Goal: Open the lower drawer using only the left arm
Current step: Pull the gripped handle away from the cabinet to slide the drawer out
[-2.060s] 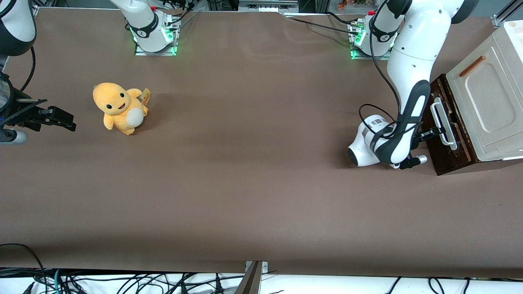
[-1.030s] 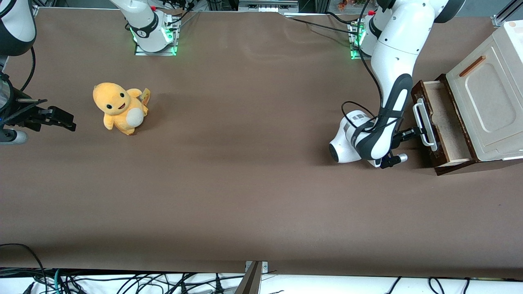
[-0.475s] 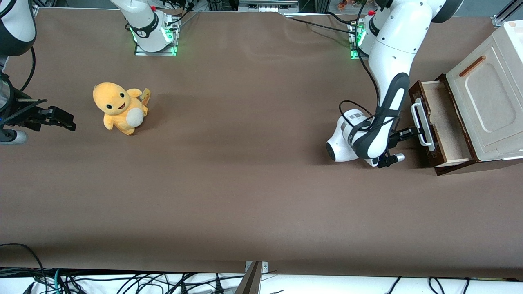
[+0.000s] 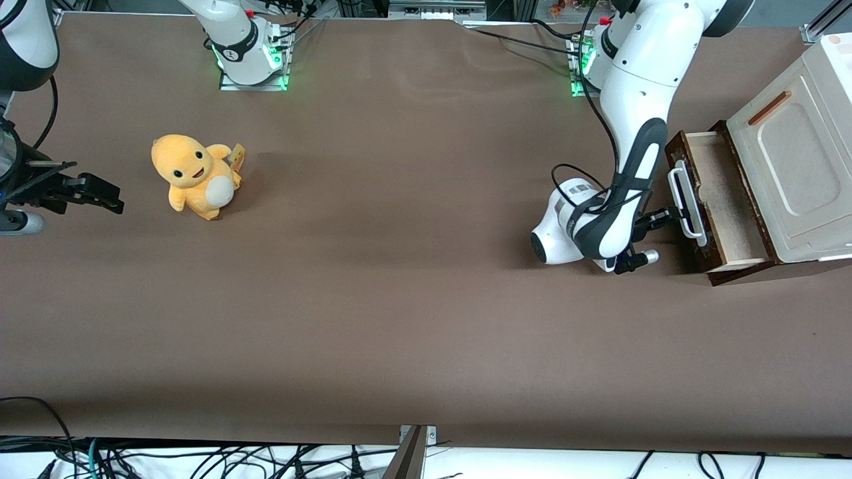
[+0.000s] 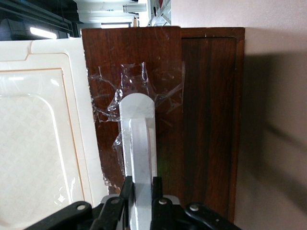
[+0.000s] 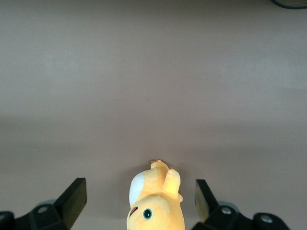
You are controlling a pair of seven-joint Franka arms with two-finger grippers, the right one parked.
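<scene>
The fingers [image 5: 127, 191] of the gripper [image 4: 673, 215] are clenched on the white loop handle [image 4: 687, 203] of the lower drawer [image 4: 722, 203], at the tabletop's [image 4: 399, 299] working-arm end. The drawer stands pulled out beneath the cream cabinet [image 4: 789, 166], pale inside showing, its front running lengthwise from nearer to farther from the front camera. The right arm has bare tabletop around it but for a yellow plush toy [image 4: 193, 176] just beyond its fingertips.

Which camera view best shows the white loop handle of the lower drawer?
The left wrist view: the white loop handle stands in its lower middle, with the gripper shut on it. The front view shows the handle small; the right wrist view shows none of it.
</scene>
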